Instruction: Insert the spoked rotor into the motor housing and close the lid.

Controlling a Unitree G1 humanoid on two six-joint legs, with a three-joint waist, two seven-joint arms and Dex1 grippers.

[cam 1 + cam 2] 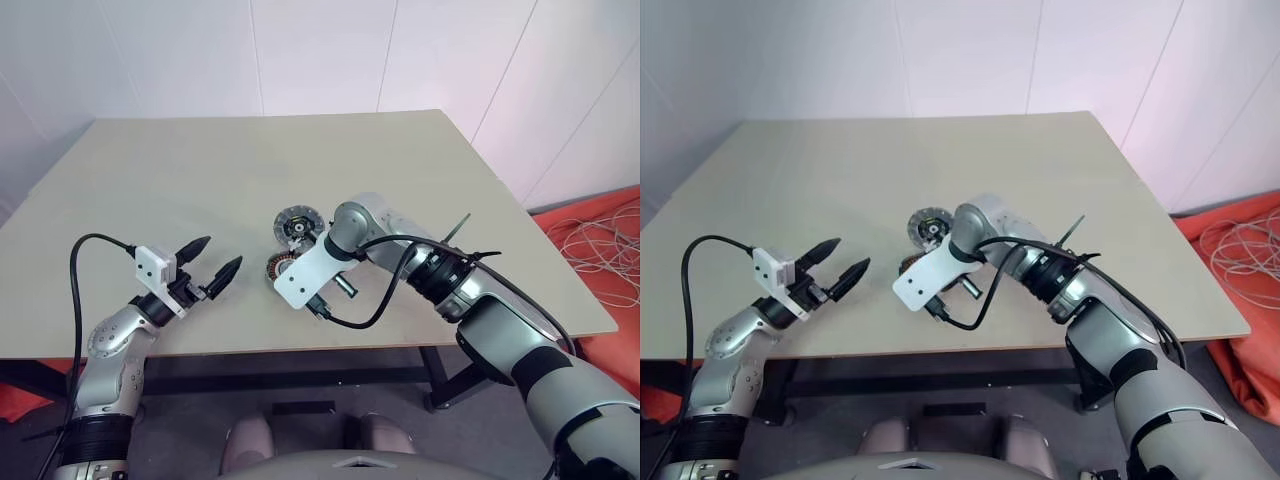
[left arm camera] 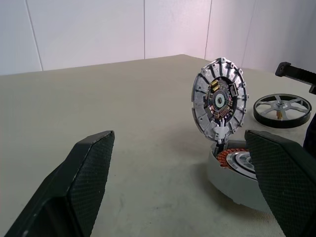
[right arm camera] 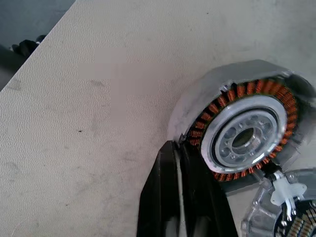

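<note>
No legible markings. Left gripper (image 1: 218, 258) wide, empty. Right gripper (image 3: 180, 163) fingers together beside motor housing (image 3: 242, 133), holding nothing; lid (image 2: 219, 101) raised; spoked rotor (image 2: 282, 109) whole in left wrist view.

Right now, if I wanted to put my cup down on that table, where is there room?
The whole far half of the table is bare, and so is its left side, beyond the open left gripper. The near middle is crowded: the motor housing with its lid standing open, the spoked rotor beside them, and the right gripper right at the housing.
</note>
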